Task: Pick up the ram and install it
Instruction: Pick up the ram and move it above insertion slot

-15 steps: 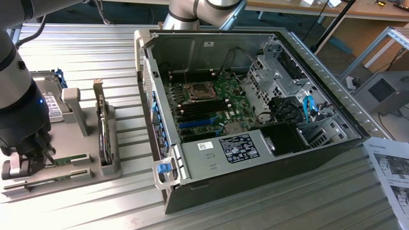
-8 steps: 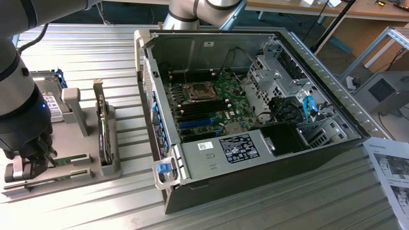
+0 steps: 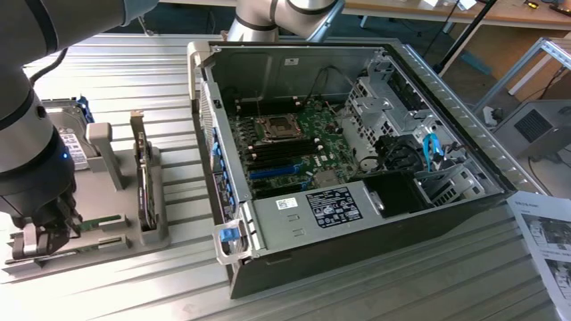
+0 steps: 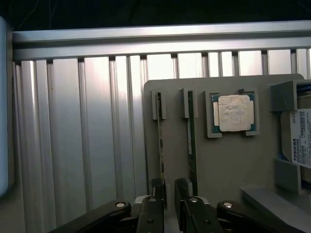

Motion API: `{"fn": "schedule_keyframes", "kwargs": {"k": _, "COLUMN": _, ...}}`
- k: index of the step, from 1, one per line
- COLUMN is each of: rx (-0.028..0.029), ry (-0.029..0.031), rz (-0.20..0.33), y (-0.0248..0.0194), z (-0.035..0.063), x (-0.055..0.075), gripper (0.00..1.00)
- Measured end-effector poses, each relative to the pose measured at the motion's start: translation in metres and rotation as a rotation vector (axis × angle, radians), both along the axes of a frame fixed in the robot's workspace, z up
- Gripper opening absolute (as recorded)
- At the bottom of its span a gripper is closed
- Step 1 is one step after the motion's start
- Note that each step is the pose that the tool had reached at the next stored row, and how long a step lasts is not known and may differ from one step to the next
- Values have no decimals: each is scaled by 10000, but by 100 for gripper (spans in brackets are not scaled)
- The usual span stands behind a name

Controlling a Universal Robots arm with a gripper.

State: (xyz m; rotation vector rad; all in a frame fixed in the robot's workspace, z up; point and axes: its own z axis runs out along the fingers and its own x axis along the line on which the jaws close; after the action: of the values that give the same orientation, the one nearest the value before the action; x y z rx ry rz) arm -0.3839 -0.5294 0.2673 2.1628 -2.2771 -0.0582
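my arm (image 3: 27, 134) comes down at the exterior view's left, wrist pointing straight down over the grey holder (image 4: 228, 165). my gripper (image 4: 168, 187) sits low over it, jaws apart with a gap showing, and one end of the ram (image 4: 161, 136) runs into that gap. the ram is a thin green stick standing on edge in a holder slot. a second stick (image 4: 192, 141) stands just beside it, outside my fingers. farther along the holder sit the silver processor (image 4: 235, 112) and a hard drive (image 4: 302, 141). well apart, the open computer case (image 3: 267, 70) lies on the ribbed metal table (image 4: 73, 136).
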Motion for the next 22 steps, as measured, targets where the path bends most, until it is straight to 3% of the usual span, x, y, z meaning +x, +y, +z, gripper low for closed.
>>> {"fn": "schedule_keyframes", "kwargs": {"k": 22, "rx": 1, "ry": -1, "rz": 0, "y": -33, "z": -262, "x": 0, "gripper": 24}}
